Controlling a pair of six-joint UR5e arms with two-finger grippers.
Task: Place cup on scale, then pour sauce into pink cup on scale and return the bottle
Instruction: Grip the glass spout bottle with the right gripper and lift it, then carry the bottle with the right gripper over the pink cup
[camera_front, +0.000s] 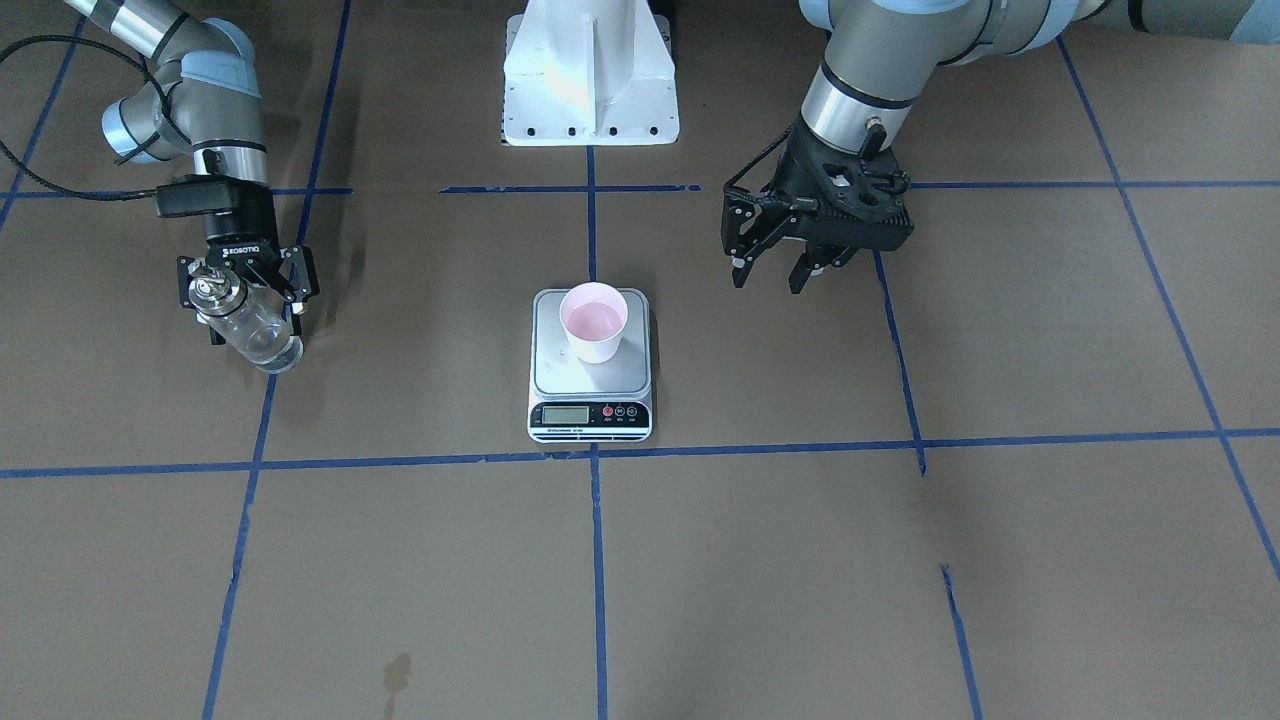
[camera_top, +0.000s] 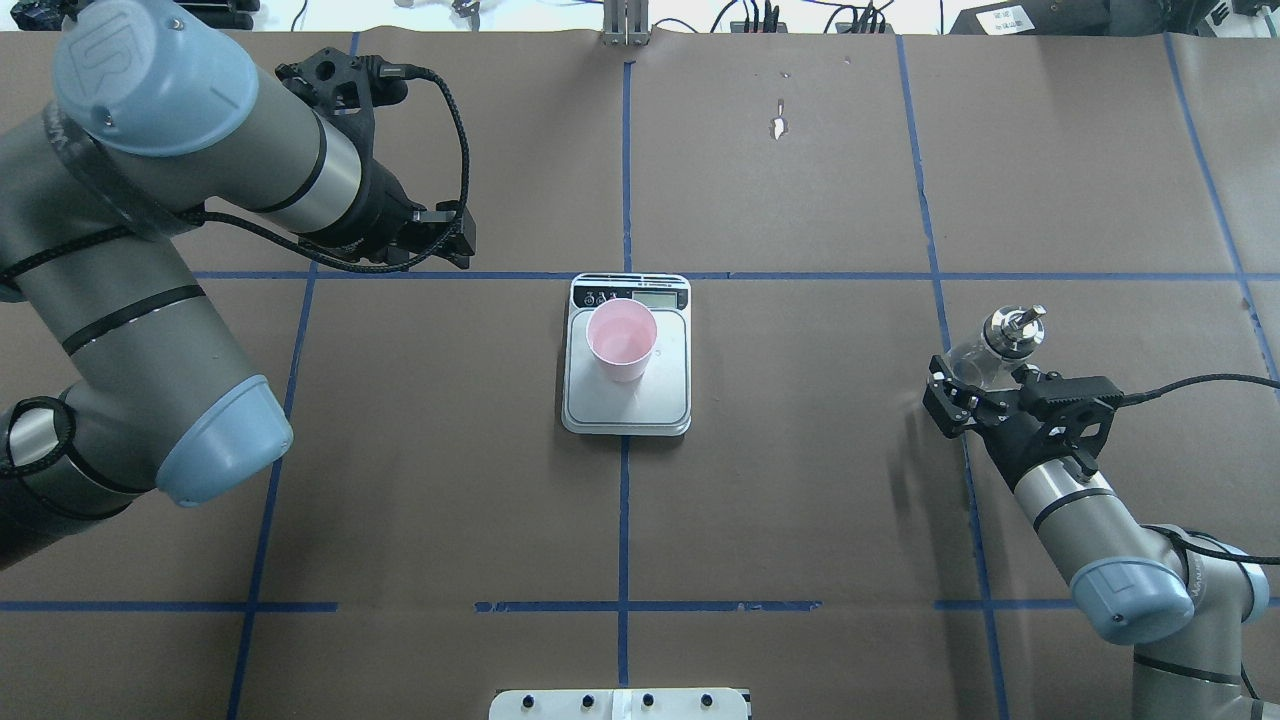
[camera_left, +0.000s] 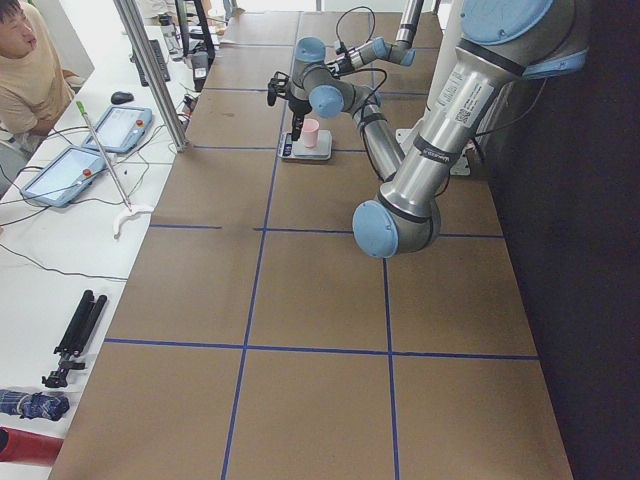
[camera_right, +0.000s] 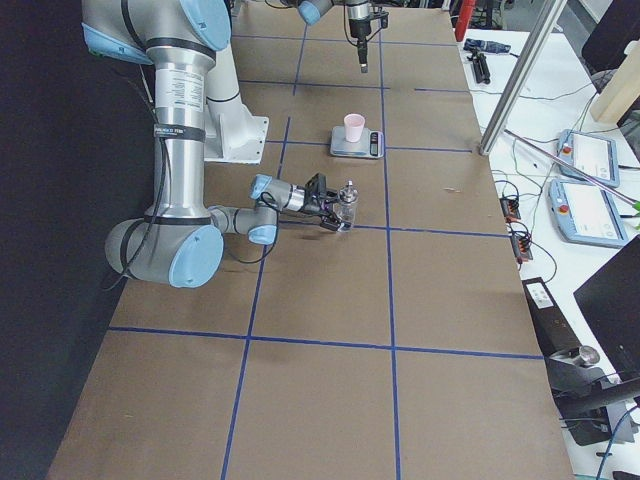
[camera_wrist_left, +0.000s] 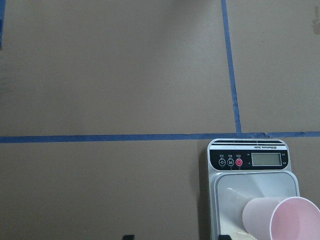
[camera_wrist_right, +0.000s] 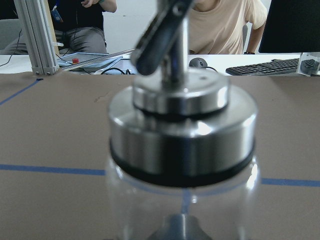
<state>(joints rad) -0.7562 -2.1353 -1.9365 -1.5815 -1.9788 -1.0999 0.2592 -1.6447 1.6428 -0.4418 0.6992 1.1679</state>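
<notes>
right gripper (camera_front: 252, 318) open around bottle (camera_top: 985, 346), silver spout cap above the fingers, at a blue tape line (camera_front: 240, 520). left gripper (camera_front: 768, 282) jaws spread, empty, near scale (camera_front: 560, 376). cup (camera_front: 594, 322) upright on scale platform, well apart from bottle.

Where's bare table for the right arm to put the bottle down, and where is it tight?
Bare table lies between the scale and the bottle in the right gripper, and across the operators' side past the scale's display. Tight: the scale's other side, near the open left gripper, and its platform, which holds the cup.
</notes>
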